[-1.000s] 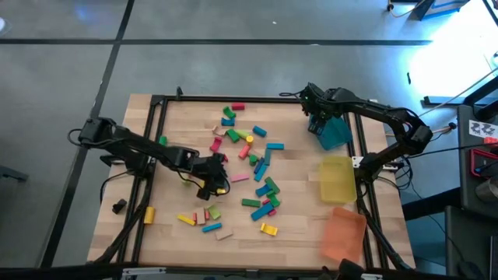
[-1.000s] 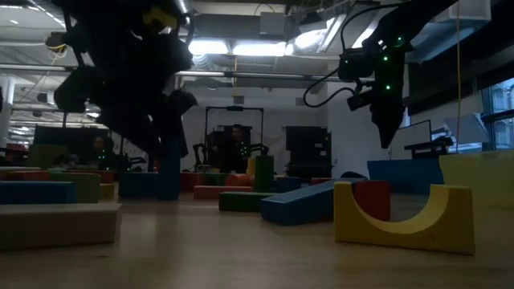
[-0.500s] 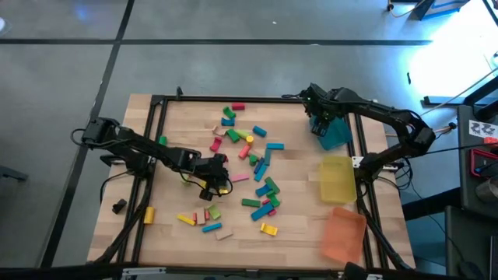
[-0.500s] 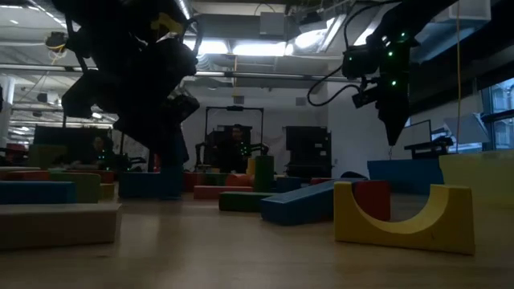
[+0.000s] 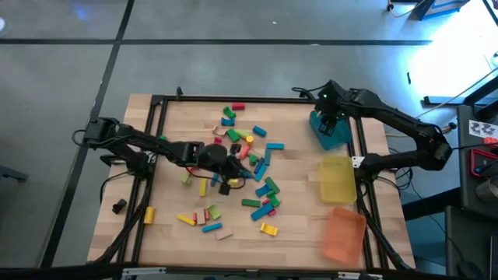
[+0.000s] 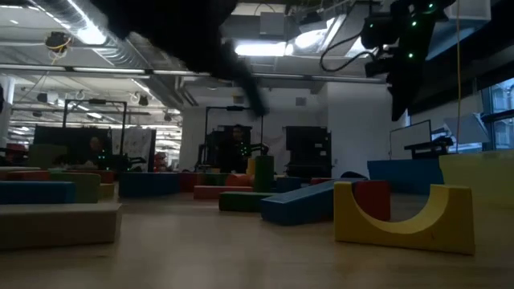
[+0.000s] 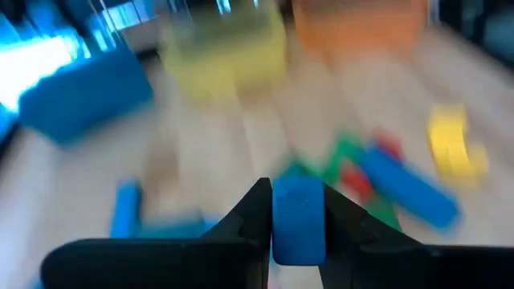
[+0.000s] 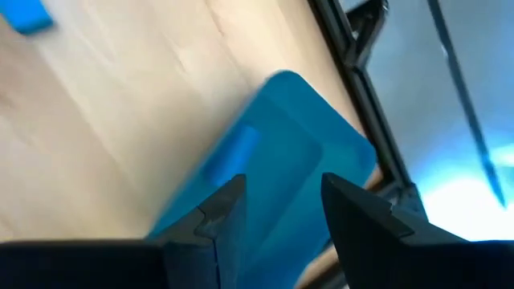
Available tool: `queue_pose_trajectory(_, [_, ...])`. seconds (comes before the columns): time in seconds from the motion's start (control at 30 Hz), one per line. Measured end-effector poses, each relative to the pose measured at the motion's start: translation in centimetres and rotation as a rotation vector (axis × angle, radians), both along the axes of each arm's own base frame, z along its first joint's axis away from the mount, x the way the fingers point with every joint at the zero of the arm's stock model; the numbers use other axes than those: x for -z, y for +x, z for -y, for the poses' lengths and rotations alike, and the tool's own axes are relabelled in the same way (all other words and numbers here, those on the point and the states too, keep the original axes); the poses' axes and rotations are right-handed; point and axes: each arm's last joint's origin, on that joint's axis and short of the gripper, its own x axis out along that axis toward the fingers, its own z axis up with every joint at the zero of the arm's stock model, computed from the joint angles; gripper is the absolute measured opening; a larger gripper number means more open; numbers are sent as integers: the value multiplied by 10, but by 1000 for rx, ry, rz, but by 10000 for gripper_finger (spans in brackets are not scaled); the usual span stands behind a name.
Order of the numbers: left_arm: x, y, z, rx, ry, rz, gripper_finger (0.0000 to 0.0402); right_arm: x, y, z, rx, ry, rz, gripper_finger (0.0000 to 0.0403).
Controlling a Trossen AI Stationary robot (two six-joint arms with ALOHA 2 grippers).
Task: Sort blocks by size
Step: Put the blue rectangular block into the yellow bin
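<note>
the left gripper has its two dark fingers pinched narrow on a short blue block, which stands clamped between them and, by the low view, looks lifted clear of the wood, over the middle of the table among the scattered blocks. past it, the left wrist view takes in a blurred blue bar, a yellow arch piece and, farther off, the teal tray, the yellow tray and the orange tray. the right gripper hangs above the teal tray at the far right of the table, fingers parted with nothing between them; a blue block seems to lie inside that tray already. the step in hand reads as the carry: one block picked, on its way to a tray. the next move calls for judging this block's size class, swinging it across to the matching tray on the right side, and letting go only once it is over the tray's walls, without clipping the right arm waiting there. most blocks remain loose, so the sort looks early.
</note>
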Motion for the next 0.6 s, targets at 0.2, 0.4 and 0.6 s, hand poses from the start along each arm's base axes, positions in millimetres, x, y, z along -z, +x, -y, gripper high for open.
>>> queue_pose_trajectory(0.2, [3,37,-7,21,-56,356,55,-5,-2,-6,-48,70,97,163])
queue_pose_trajectory(0.4, [19,103,-11,34,-8,461,57,-6,-2,-7,-60,83,117,163])
queue_pose_trajectory(0.6, [31,174,-10,35,9,498,57,-6,-2,-7,-55,75,110,163])
